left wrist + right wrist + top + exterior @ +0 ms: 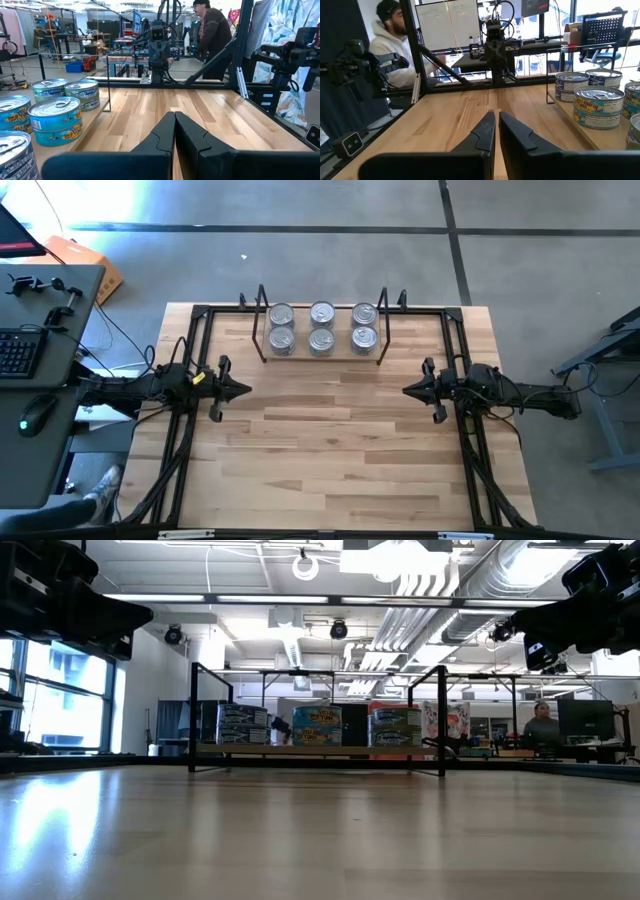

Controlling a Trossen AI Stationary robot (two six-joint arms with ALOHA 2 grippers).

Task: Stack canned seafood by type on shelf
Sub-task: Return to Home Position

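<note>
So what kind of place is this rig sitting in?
Most likely an open robotics lab or workshop: exposed ducts on the ceiling, a whiteboard near a person, and a desk with a keyboard beside the table. The left gripper and right gripper wait shut at its sides.

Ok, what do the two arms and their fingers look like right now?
Both are black and jointed. The left gripper and right gripper each have two black wedge-shaped fingers tapering to a point. A small yellow mark sits behind the left gripper.
</note>
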